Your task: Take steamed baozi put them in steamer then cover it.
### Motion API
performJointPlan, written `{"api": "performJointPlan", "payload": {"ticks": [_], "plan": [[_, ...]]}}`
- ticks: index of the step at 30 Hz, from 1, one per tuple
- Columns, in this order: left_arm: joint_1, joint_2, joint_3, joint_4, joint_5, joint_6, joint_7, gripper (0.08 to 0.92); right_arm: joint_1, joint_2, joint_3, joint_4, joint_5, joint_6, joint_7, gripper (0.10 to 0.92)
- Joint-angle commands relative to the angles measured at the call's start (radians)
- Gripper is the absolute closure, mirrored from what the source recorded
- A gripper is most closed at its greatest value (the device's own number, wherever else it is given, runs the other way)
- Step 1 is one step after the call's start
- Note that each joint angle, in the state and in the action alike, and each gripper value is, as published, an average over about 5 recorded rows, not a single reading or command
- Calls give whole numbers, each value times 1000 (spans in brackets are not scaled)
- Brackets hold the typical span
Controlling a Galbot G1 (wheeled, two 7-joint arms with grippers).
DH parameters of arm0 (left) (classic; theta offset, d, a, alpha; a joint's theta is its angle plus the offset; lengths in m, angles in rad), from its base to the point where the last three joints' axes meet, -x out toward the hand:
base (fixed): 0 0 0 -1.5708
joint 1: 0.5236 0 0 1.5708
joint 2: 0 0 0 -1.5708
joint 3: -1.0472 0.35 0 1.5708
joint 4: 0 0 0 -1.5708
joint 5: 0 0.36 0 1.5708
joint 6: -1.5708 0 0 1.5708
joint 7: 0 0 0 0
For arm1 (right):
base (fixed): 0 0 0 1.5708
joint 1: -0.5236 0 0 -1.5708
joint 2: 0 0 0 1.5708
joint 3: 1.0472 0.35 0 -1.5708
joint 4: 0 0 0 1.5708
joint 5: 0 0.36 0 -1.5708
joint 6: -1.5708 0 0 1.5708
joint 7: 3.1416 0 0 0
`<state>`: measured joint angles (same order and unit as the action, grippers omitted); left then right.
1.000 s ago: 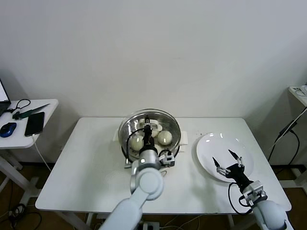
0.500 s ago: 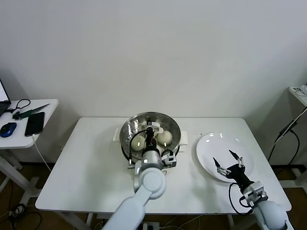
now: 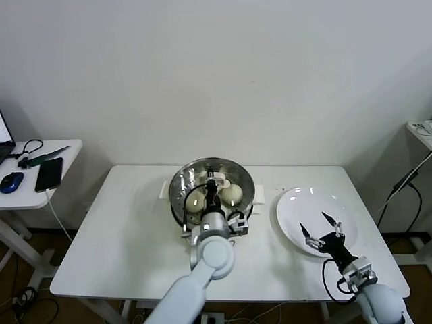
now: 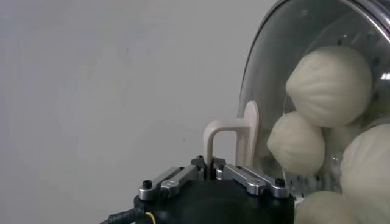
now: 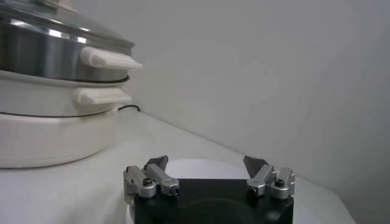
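Left gripper [image 3: 210, 183] clamped shut on flat cream-white handle [image 4: 239, 141] of round clear glass cover [image 3: 211, 187], sitting on shiny stainless-steel steamer [image 3: 177, 197] directly beneath. Cream-white pleated baozi [image 4: 330, 85] visible through glass, already inside. Covering seemingly done; release left. Right gripper [image 3: 322, 227] spread wide, empty, over flat white plate [image 3: 290, 209].

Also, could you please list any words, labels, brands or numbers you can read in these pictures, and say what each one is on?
None: no readable text shows on the steamer, the cover, the plate, the table or either arm.
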<state>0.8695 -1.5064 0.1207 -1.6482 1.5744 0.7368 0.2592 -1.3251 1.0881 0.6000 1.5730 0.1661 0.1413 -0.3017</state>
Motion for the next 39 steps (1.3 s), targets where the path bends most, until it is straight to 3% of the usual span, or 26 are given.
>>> {"api": "performJointPlan", "payload": {"ticks": [1, 13, 32, 35, 39], "plan": [[1, 1, 8, 6, -15, 49, -18, 857, 0, 0, 3, 1, 0, 0, -4, 203], [3, 36, 18, -60, -38, 49, 37, 830, -12, -1, 12, 33, 40, -68, 5, 203], [184, 212, -4, -416, -151, 49, 51, 297, 8, -2, -1, 18, 32, -85, 4, 203], [220, 248, -50, -462, -204, 44, 21, 220, 8, -1, -1, 19, 31, -84, 3, 203], [274, 303, -179, -516, -377, -5, -110, 180, 4, -1, 4, 23, 34, -81, 3, 203]]}}
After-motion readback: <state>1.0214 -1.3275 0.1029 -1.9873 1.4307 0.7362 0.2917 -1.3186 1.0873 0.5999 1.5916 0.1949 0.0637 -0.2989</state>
